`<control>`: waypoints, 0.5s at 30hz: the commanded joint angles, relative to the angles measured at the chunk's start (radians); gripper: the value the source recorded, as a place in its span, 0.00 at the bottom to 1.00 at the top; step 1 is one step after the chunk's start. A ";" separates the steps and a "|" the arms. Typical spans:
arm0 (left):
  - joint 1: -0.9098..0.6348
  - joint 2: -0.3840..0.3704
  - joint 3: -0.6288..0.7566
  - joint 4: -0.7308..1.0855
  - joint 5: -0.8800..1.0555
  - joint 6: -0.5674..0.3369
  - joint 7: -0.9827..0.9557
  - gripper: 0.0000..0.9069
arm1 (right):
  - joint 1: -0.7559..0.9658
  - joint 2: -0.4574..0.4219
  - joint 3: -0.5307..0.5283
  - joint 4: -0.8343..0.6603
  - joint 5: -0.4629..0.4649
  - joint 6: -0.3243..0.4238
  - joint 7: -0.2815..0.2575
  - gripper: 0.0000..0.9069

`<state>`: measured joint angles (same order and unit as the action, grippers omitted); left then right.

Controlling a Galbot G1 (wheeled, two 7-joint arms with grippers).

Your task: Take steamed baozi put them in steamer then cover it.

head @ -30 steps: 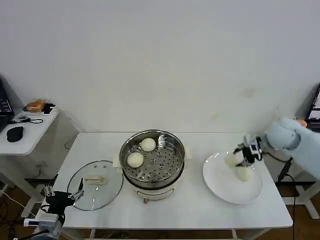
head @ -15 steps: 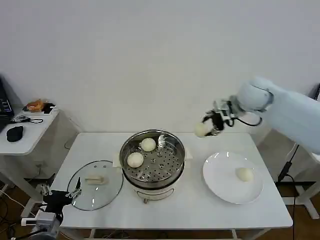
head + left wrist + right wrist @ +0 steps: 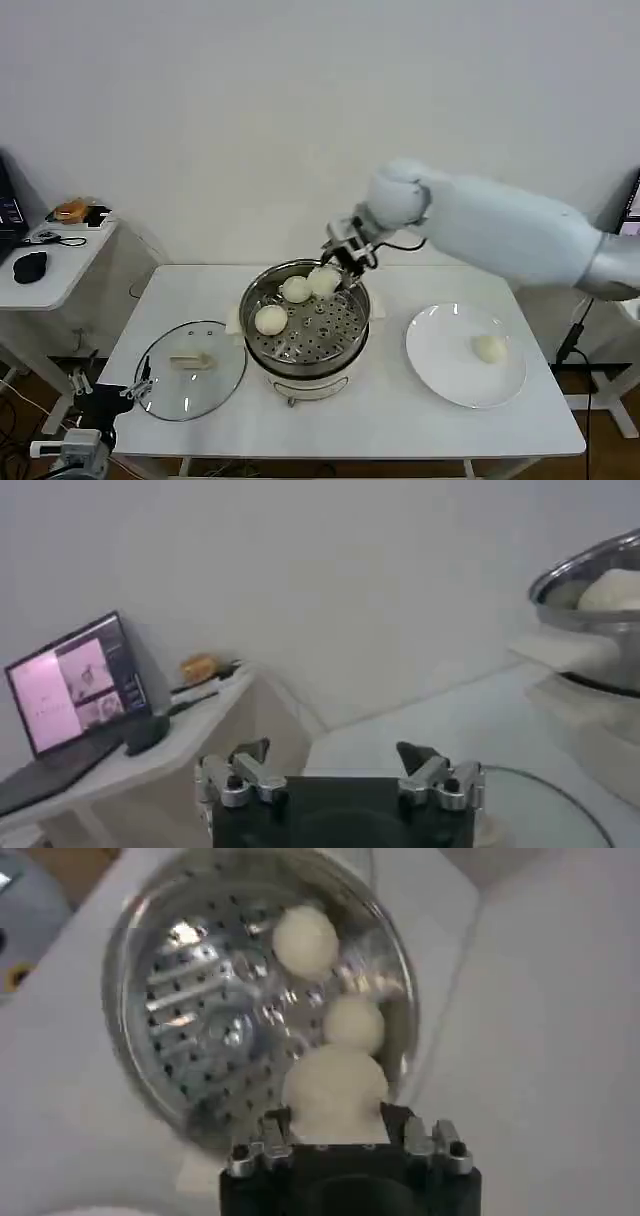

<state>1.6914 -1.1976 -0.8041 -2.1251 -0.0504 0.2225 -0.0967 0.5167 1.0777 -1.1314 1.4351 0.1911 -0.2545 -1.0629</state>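
Glass and steel mark the round transparent cover with its pale beige bar handle, lying flat on the white table at the 9 o'clock side of the pot, out of the way so the basket remains free for loading. Off the table's near-left corner hangs the left gripper, parked low with its fingers spread and nothing between them; I judge it is waiting for the covering step.

At the table's centre stands the round shiny stainless-steel steamer on its white base. Two smooth cream-white steamed baozi sit on its perforated floor, one toward 9 o'clock and one toward 12 o'clock. The right gripper hovers over the basket's 1 o'clock edge, its fingers closed round a third bun, held above open floor beside the others, likely so it drops without crushing them.

At the steamer's 3 o'clock lies a flat white round plate carrying the fourth bun, the last one to fetch.
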 commanded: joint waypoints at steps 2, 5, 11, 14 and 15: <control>0.008 -0.005 -0.015 -0.003 0.000 -0.002 0.000 1.00 | -0.045 0.125 -0.077 0.010 -0.041 0.080 -0.026 0.70; 0.009 -0.006 -0.017 -0.006 0.000 -0.002 0.001 1.00 | -0.052 0.122 -0.083 0.012 -0.051 0.119 -0.030 0.70; 0.009 -0.006 -0.019 -0.003 -0.002 -0.003 0.001 1.00 | -0.065 0.122 -0.088 0.013 -0.055 0.143 -0.023 0.70; 0.008 -0.007 -0.018 -0.002 -0.002 -0.003 0.001 1.00 | -0.076 0.126 -0.088 0.011 -0.063 0.151 -0.022 0.70; 0.008 -0.007 -0.019 -0.002 -0.002 -0.003 0.001 1.00 | -0.078 0.128 -0.089 0.009 -0.069 0.161 -0.023 0.70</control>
<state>1.6989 -1.2042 -0.8205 -2.1291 -0.0519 0.2201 -0.0963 0.4583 1.1742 -1.2027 1.4443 0.1412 -0.1431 -1.0816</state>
